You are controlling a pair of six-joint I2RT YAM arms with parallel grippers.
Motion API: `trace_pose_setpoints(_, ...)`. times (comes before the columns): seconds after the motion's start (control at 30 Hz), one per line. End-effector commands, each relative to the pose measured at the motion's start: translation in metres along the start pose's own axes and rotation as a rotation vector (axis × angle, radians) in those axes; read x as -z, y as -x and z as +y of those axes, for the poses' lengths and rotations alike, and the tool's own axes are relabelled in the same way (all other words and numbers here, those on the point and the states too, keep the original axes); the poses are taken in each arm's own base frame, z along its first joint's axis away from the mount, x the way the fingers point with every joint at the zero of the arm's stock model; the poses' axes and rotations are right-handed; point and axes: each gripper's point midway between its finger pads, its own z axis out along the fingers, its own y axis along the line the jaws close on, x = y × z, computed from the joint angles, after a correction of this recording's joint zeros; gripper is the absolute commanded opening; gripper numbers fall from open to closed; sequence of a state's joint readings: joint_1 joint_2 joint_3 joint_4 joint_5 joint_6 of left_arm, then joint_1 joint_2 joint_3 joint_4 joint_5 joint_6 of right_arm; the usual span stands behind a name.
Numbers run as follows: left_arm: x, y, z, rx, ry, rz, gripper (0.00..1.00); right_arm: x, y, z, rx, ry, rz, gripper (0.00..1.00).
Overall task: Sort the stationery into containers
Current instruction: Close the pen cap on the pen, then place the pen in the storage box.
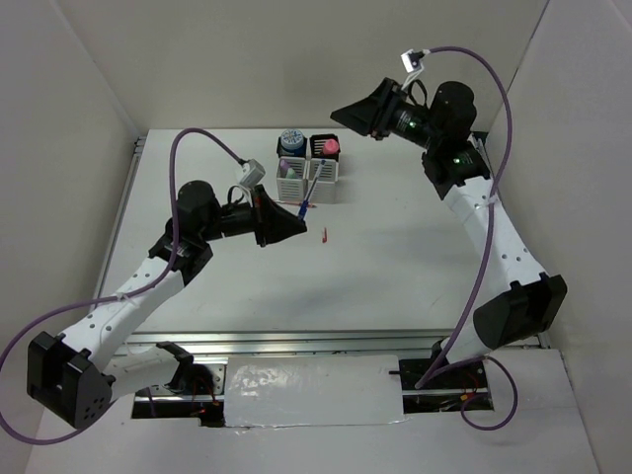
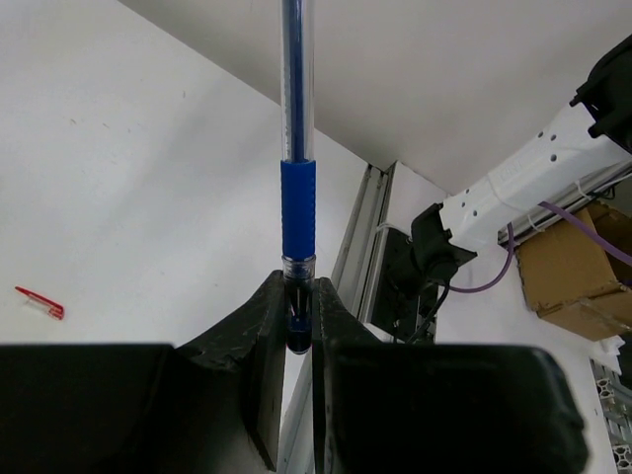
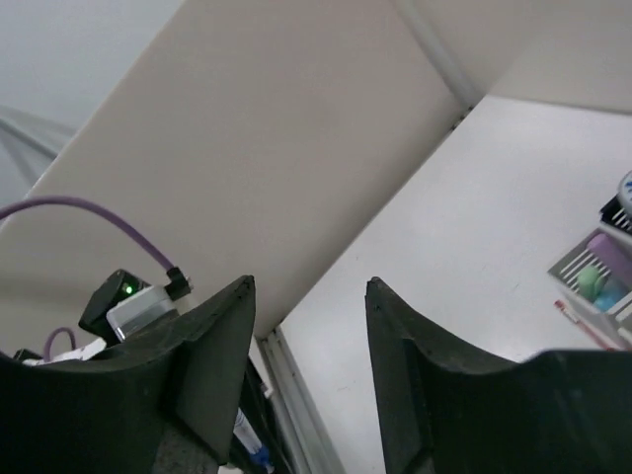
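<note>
The left hand (image 1: pixel 292 221) is clamped narrowly on the writing end of a thin blue pen with a clear barrel and a blue rubber grip sleeve (image 2: pixel 298 197). The pen is held clear of the white worktop (image 1: pixel 415 276). Its long axis runs straight out from the fingers, away and to the right. Its free end is near the front of the block of four square slotted cups (image 1: pixel 308 163) and aims at the front pair. From above the pen looks closer to level than upright. My judgement is that it must be tipped tail-down over a cup mouth before it is let go.

In the block, the back-left black cup (image 1: pixel 290 150) holds a blue round roll (image 1: pixel 290 139). The front-left white cup (image 1: pixel 289 180) holds stubby pastel sticks, which the right wrist view shows as green, purple and blue (image 3: pixel 600 278). The back-right black cup (image 1: pixel 326 156) holds a pink-capped tube (image 1: pixel 330 147). I cannot tell what, if anything, is in the front-right white cup (image 1: pixel 322 174).

A thin red pen (image 1: pixel 325 235) lies flat on the worktop, in front of the block and just right of the left hand. It is much nearer that arm than the other.

The right hand (image 1: pixel 341 112) hangs high, behind and to the right of the block. Its fingers are parted with nothing between them.
</note>
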State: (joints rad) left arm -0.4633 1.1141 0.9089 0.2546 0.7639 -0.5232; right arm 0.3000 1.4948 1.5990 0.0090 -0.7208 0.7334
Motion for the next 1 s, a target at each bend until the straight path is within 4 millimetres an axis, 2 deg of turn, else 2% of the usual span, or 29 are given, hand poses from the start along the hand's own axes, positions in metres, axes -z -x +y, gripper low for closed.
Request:
trace_pose_setpoints(0.0,0.001,0.006,-0.014,-0.063,-0.055,-0.02,0.0,0.007,0.041,0.018,0.09,0.018,-0.094,0.57)
trace_pose_setpoints(0.03,0.001,0.004,-0.015,-0.058,-0.061,-0.011,0.0,0.009,0.046,0.019,0.105,0.016,-0.104,0.65)
trace_pose_setpoints(0.13,0.001,-0.004,-0.017,-0.024,-0.08,0.02,0.0,0.02,0.061,0.025,0.235,0.016,-0.111,0.67)
trace_pose_setpoints(0.17,0.001,-0.006,-0.018,-0.012,-0.088,0.029,0.0,0.023,0.057,0.024,0.274,0.01,-0.081,0.67)
trace_pose_setpoints(0.2,0.002,-0.006,-0.02,0.011,-0.097,0.035,0.0,0.027,0.059,0.031,0.458,0.029,-0.061,0.67)
trace_pose_setpoints(0.23,0.002,-0.008,-0.022,0.03,-0.111,0.048,0.0,0.031,0.053,0.039,0.563,0.039,-0.035,0.7)
trace_pose_setpoints(0.27,0.0,-0.008,-0.022,0.053,-0.113,0.059,0.0,0.035,0.036,0.033,0.619,0.016,0.037,0.7)
trace_pose_setpoints(0.3,0.0,-0.012,-0.021,0.115,-0.106,0.084,0.0,0.037,0.029,0.021,0.866,-0.011,0.07,0.72)
trace_pose_setpoints(0.33,-0.002,-0.013,-0.02,0.153,-0.113,0.11,0.0,0.048,0.01,0.036,0.979,0.005,0.112,0.72)
trace_pose_setpoints(0.37,-0.002,-0.019,-0.018,0.226,-0.105,0.148,0.0,0.051,-0.021,0.014,1.058,-0.006,0.193,0.73)
trace_pose_setpoints(0.4,-0.003,-0.021,-0.016,0.263,-0.105,0.168,0.0,0.069,-0.018,0.021,1.339,-0.032,0.188,0.75)
trace_pose_setpoints(0.43,-0.007,-0.027,-0.01,0.315,-0.104,0.201,0.0,0.071,-0.035,0.025,1.46,-0.004,0.202,0.76)
trace_pose_setpoints(0.47,-0.006,-0.026,-0.016,0.363,-0.132,0.225,0.0,0.076,-0.074,-0.008,1.51,0.001,0.3,0.76)
trace_pose_setpoints(0.5,-0.006,-0.027,-0.013,0.399,-0.134,0.24,0.0,0.091,-0.068,0.001,1.719,-0.016,0.273,0.77)
trace_pose_setpoints(0.53,-0.008,-0.03,-0.01,0.436,-0.135,0.253,0.0,0.093,-0.085,-0.004,1.778,0.011,0.299,0.77)
trace_pose_setpoints(0.57,-0.007,-0.03,-0.01,0.484,-0.141,0.258,0.0,0.099,-0.11,-0.02,1.797,0.035,0.36,0.77)
trace_pose_setpoints(0.67,-0.007,-0.028,-0.003,0.528,-0.112,0.236,0.0,0.108,-0.133,-0.022,1.849,0.109,0.42,0.78)
trace_pose_setpoints(0.77,-0.01,-0.034,-0.004,0.563,-0.113,0.278,0.0,0.105,-0.148,-0.024,1.892,0.157,0.452,0.8)
trace_pose_setpoints(0.9,-0.009,-0.044,-0.009,0.59,-0.118,0.326,0.05,0.094,-0.161,-0.029,2.008,0.221,0.463,0.8)
trace_pose_setpoints(0.97,-0.007,-0.054,-0.01,0.631,-0.108,0.364,0.08,0.087,-0.174,-0.037,2.085,0.257,0.489,0.81)
